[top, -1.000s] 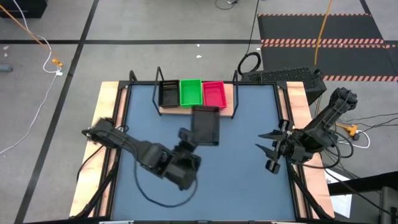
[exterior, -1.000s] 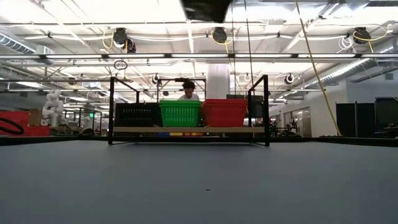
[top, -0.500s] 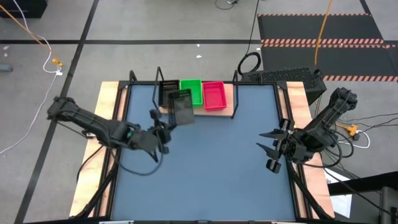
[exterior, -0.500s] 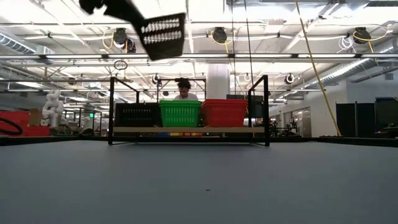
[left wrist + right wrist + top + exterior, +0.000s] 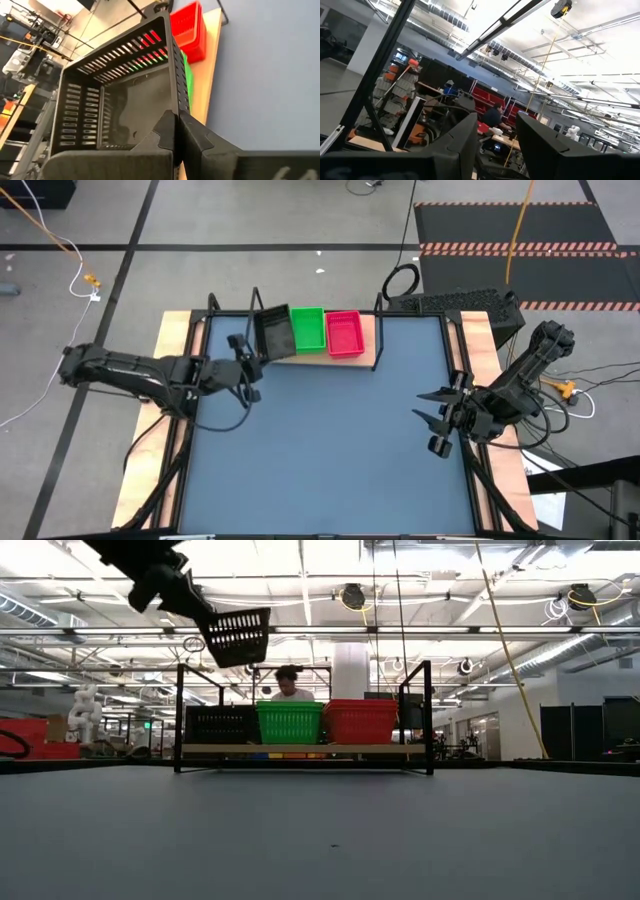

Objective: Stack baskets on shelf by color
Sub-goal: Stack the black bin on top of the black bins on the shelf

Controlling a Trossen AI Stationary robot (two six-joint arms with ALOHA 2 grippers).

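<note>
We see a black basket [image 5: 272,334] held up in the air, its slotted walls and open cavity tilted, one short wall pinched between the left fingers [image 5: 175,135], which are closed tight on that wall. In the low view the same basket [image 5: 236,636] hangs above the left end of the row on the shelf [image 5: 305,749]. Past the left fingers, along the light wooden shelf, sit another black basket [image 5: 222,724], then a green basket [image 5: 308,328], then a red basket [image 5: 344,332], side by side and touching. The shelf stands at the far edge of the blue-grey worktop [image 5: 330,440]. Well apart, at the worktop's right side, the right fingers [image 5: 436,420] are partly open and hold nothing.
</note>
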